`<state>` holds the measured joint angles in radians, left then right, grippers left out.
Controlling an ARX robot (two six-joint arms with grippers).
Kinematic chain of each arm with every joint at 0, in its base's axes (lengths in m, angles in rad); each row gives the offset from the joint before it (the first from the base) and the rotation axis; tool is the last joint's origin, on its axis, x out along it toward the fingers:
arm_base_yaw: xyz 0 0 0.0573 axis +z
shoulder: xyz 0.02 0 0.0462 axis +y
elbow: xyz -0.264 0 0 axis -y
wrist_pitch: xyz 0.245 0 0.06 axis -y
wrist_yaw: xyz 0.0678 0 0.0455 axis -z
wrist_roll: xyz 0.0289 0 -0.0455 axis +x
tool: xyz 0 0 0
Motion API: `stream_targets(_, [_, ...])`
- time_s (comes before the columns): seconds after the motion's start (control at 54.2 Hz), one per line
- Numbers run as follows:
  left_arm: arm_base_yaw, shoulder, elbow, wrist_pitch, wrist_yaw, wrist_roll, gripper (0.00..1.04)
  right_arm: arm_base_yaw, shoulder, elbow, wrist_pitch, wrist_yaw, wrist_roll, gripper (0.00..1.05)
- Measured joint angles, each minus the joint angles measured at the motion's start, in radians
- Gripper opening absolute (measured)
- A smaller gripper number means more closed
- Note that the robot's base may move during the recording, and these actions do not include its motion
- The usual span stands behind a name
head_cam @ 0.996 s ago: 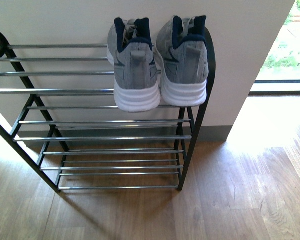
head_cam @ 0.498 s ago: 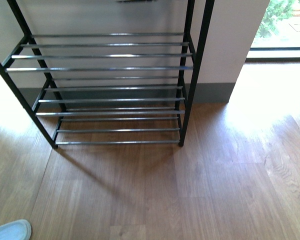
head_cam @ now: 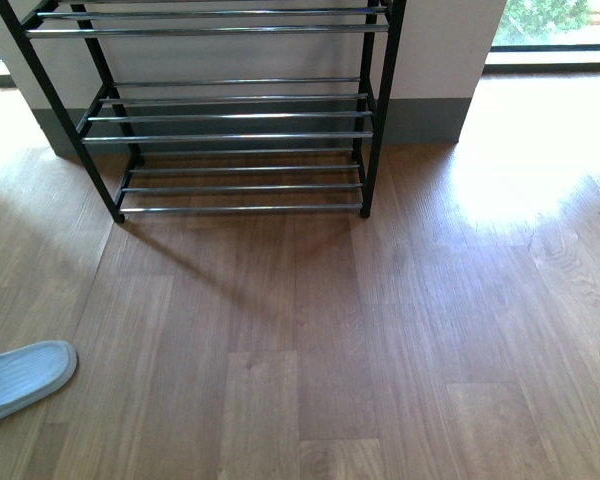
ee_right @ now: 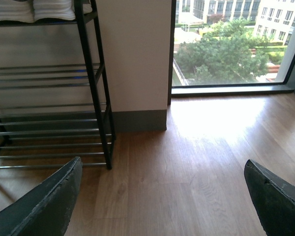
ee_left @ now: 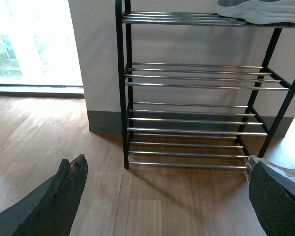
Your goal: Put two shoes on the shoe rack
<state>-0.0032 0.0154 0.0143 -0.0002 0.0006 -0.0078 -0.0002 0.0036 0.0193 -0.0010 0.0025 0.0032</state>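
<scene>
**Sneakers racked, one slide on the floor, both grippers empty**

Front view: the lower tiers of the shoe rack fill the top of the frame, and none of them holds anything. A pale blue slide lies on the wooden floor at the lower left edge, well apart from the rack. I judge it to be the next thing to fetch. Neither arm shows here.

Left wrist view: the left gripper is spread wide with nothing between its fingers, which sit in the two lower corners. The rack stands centre frame. The white soles of the grey sneakers rest on its top tier at the upper right, so that pair looks done.

Right wrist view: the right gripper is likewise spread and empty. It looks past the rack's end towards the window. The slide is out of its sight.
</scene>
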Motion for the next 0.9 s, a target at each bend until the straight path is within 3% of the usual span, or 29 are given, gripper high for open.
stream_targets(0.904, [0.000,0.000,0.000,0.000,-0.003,0.000,0.95,0.000,0.000,0.000,0.000,-0.003,0.000,0.96])
